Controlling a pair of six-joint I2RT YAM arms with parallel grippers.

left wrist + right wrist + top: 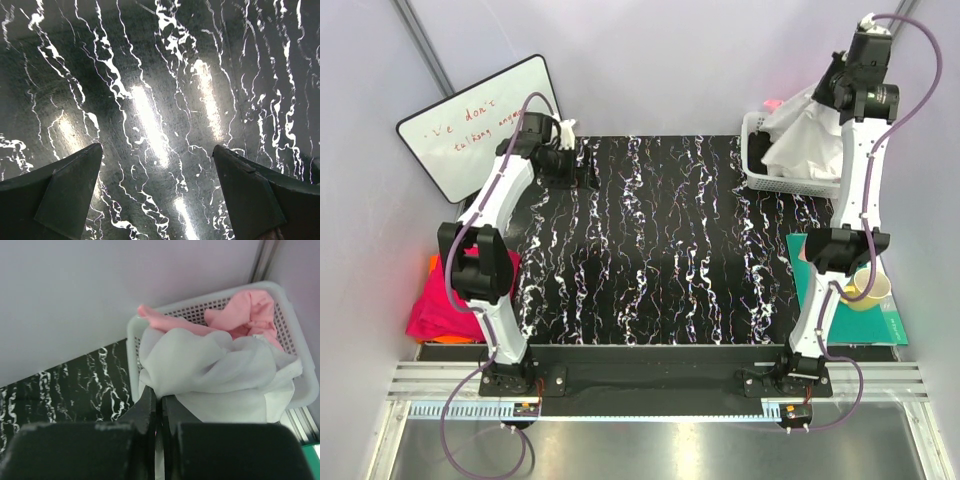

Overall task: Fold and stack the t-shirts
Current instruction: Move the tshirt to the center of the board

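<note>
A white t-shirt bulges up out of the white mesh basket at the back right; in the right wrist view the white t-shirt lies over a pink t-shirt. My right gripper is shut on a fold of the white t-shirt, raised above the basket. My left gripper is open and empty, well above the black marbled mat at the back left. Folded magenta-red and orange t-shirts lie at the left table edge, partly hidden by the left arm.
A whiteboard leans at the back left. A teal mat with a yellow cup lies at the right. The black marbled mat covers the table's middle. Purple walls stand close around.
</note>
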